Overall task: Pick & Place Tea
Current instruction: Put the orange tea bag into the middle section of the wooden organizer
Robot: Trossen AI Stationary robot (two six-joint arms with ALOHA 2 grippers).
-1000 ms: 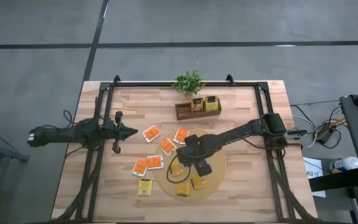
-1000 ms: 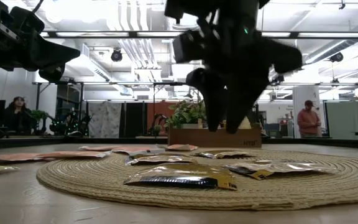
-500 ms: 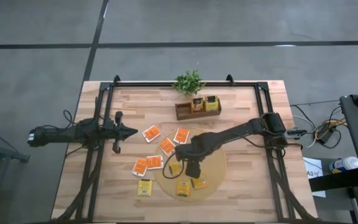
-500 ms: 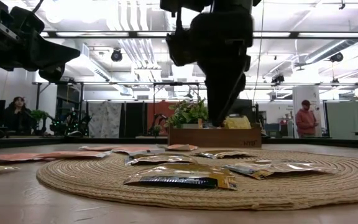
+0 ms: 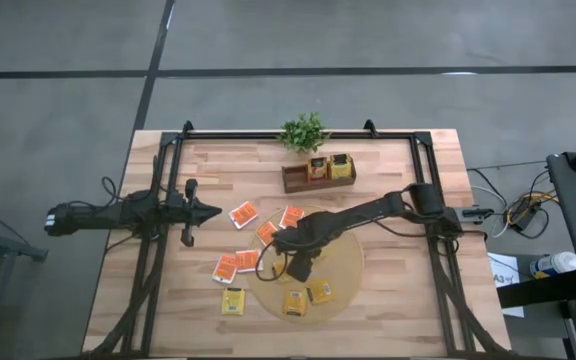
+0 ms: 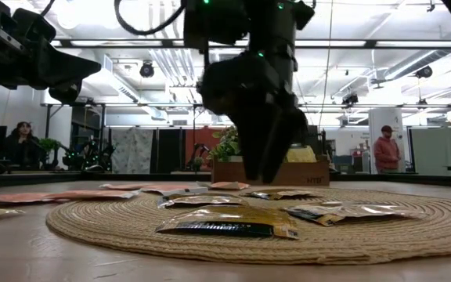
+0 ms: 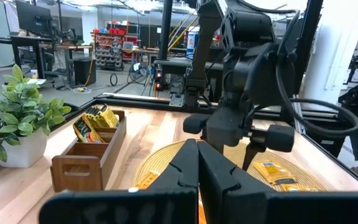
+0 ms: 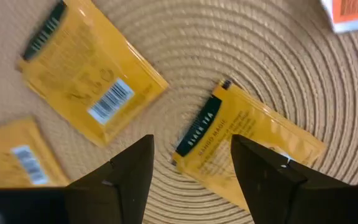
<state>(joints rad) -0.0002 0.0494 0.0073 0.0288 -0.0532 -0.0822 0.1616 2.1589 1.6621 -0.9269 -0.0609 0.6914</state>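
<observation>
From above I count five orange-red tea packets [image 5: 243, 213] on the bare table [image 5: 408, 300] and on the edge of the round woven mat [image 5: 348, 270]. There are three yellow ones in plain sight: two on the mat and one [image 5: 232, 301] on the wood beside it. My right end effector [image 5: 286, 262] hangs over the mat's left part and hides what lies beneath it. Its wrist view supplies that: a fourth yellow packet [image 8: 247, 152], printed BLACK TEA, lies flat on the weave. My right end effector [image 8: 191, 149] stands half open with one finger either side of that packet and grips nothing. Two more yellow packets stand in the wooden box [image 5: 298, 183] by the potted plant [image 5: 304, 131]. My left end effector [image 5: 208, 211] waits closed and empty over the table's left side. Its wrist view shows the fingers [image 7: 188, 168] pressed together. Only the low view shows two people far back in the room.
</observation>
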